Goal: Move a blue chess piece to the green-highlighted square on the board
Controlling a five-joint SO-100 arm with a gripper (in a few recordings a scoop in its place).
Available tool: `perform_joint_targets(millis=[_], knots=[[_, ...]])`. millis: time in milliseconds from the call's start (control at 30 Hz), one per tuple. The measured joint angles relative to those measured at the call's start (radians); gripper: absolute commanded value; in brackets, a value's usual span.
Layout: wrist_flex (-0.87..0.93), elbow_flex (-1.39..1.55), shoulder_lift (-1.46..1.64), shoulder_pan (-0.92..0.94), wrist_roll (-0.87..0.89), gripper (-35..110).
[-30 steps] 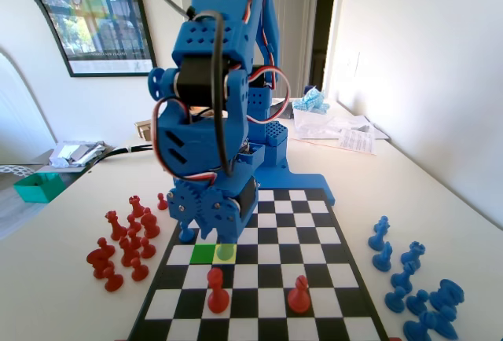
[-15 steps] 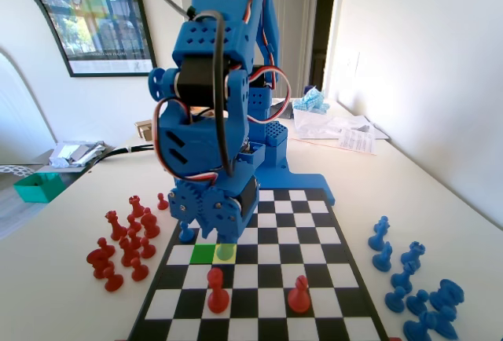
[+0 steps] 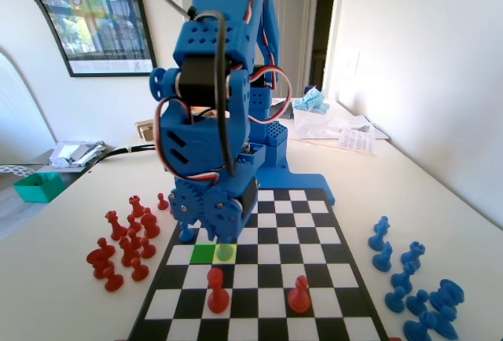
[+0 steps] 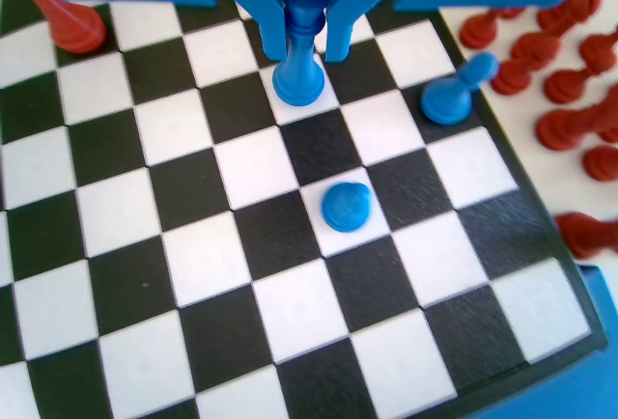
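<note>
In the wrist view my gripper hangs over the board, its jaws close against the head of a blue chess piece. This pawn stands upright on a white cell. In the fixed view the same pawn stands on the yellow square, under my lowered gripper. The green-highlighted square lies directly left of it and has nothing on it. Another blue pawn stands two cells nearer the arm. One more blue pawn stands at the board's left edge.
Two red pawns stand on the board's near rows. Several red pieces are grouped on the table left of the board, and several blue pieces lie to its right. A green box sits far left.
The arm has barely shifted over the last second. The pawn on the yellow square stays in place.
</note>
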Motion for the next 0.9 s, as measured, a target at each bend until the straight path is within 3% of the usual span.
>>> perform_joint_targets(millis=[533, 900], knots=[[0.153, -0.137, 0.000, 0.074, 0.021, 1], [0.077, -0.115, -0.034, 0.123, -0.017, 1]])
